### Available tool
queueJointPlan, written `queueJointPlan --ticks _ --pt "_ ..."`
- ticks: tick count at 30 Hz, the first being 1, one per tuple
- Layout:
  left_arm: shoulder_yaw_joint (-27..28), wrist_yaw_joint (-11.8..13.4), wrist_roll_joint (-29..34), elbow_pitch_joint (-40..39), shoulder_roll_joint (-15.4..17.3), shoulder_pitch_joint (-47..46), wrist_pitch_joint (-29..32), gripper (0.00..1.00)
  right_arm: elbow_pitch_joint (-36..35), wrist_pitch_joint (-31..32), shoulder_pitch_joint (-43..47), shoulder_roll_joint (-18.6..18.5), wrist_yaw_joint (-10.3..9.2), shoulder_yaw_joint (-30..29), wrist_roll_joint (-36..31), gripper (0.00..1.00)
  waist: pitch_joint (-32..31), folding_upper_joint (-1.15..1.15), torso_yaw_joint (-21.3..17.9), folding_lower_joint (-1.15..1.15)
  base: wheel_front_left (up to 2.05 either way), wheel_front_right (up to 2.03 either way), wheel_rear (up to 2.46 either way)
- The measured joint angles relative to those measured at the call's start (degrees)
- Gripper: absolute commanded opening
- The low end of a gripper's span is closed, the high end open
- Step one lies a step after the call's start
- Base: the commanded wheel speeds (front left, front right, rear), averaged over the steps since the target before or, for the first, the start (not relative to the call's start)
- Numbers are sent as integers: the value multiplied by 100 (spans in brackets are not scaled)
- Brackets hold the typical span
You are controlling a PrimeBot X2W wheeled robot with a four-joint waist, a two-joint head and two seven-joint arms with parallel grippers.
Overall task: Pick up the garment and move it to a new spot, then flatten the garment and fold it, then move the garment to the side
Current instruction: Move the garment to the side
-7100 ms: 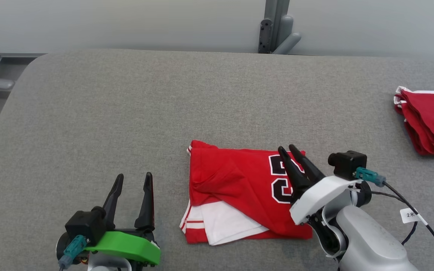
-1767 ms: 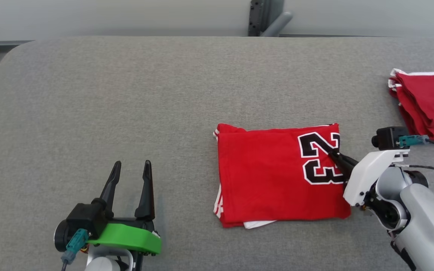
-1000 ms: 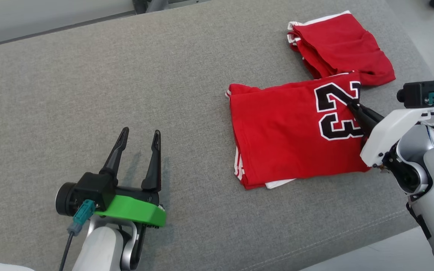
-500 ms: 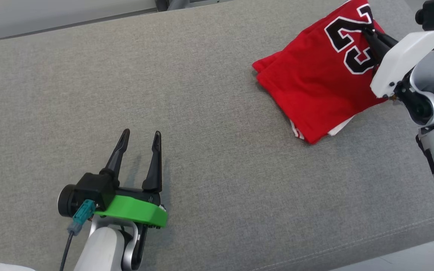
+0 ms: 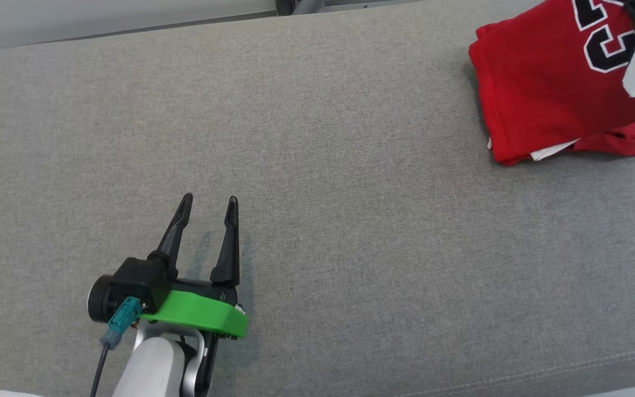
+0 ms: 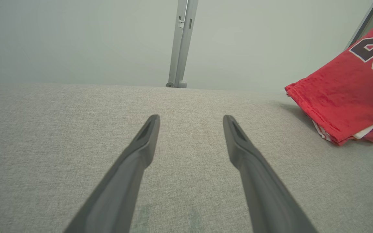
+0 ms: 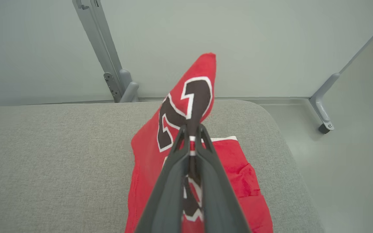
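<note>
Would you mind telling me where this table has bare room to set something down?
Bare: the table between the open left gripper and the jersey. Crowded: the right end, where the right gripper holds the jersey over another red garment.

The grey fabric-covered table [image 5: 317, 138] bears a second red garment [image 7: 238, 161] flat near its rounded right corner, partly beneath the numbered red jersey [image 5: 532, 71].

- Left gripper [image 5: 210, 197] sits at the lower left of the head view, its fingers [image 6: 134, 168] spread wide and holding nothing, with a green wrist mount [image 5: 196, 317] and pale forearm [image 5: 149, 366] behind.
- Right gripper [image 7: 192, 127] reaches out at the far right, fingers pinched together on the garment [image 7: 202, 69].
</note>
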Motion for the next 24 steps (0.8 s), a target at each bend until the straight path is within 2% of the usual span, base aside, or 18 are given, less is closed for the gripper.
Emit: queueJointPlan --ticks 5,11,15,20,24 --pt "-19 -2 34 -30 -3 2 -1 100 254 33 -64 -232 0 -199 -283 0 79 0 96 0 0 0 0" --pt "-99 -24 134 -24 -5 -31 0 100 588 11 -49 -772 0 -391 -723 0 246 0 258 0 0 0 0" --pt "-151 -37 209 -27 31 -108 0 100 888 -234 -58 -853 0 -711 -969 0 437 0 361 0 0 0 0" --pt "-214 -52 260 -115 112 -244 34 100 1287 -597 -116 -1000 1 -1050 -1650 0 730 0 502 0 0 0 0" --pt "-254 -52 307 -201 162 -311 90 100 1566 -972 -289 -977 1 -1350 -2126 0 981 0 610 0 0 0 0"
